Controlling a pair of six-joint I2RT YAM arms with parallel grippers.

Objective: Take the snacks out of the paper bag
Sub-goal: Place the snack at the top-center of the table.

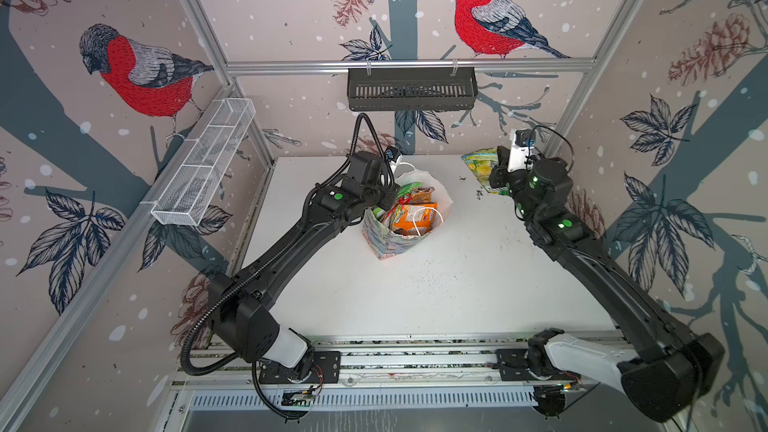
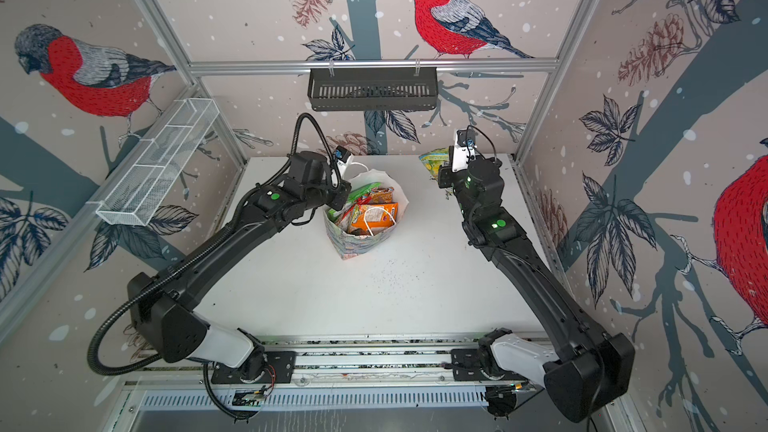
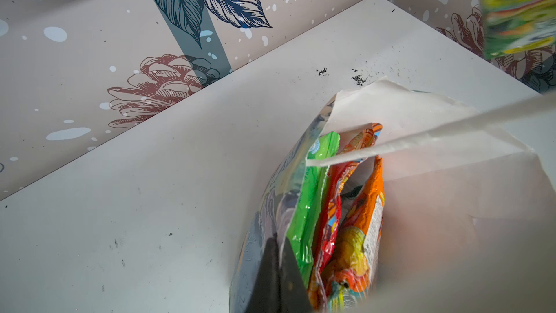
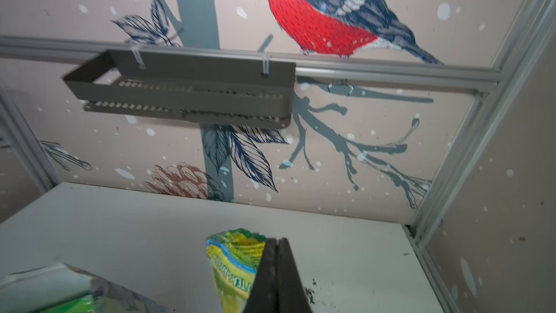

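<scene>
The paper bag [image 1: 388, 241] stands upright at mid-table, floral outside and white inside. Inside it stand several snacks: a bright green packet [image 3: 310, 206], a red packet [image 3: 329, 227] and an orange-yellow packet [image 3: 365, 215]. My left gripper [image 3: 278, 245] is shut on the bag's far rim, with the paper wall pinched between its fingers. A white cord handle [image 1: 428, 218] lies over the packets. My right gripper [image 4: 278, 240] is shut on a green-yellow packet [image 4: 234, 260], which hangs above the table's back right corner in both top views [image 1: 478, 160] [image 2: 432, 158].
A black slotted tray [image 1: 410, 89] hangs on the back rail. A white wire basket [image 1: 208, 164] is fixed to the left wall. Dark crumbs [image 1: 480, 193] lie on the white table [image 1: 415, 297] near the right arm.
</scene>
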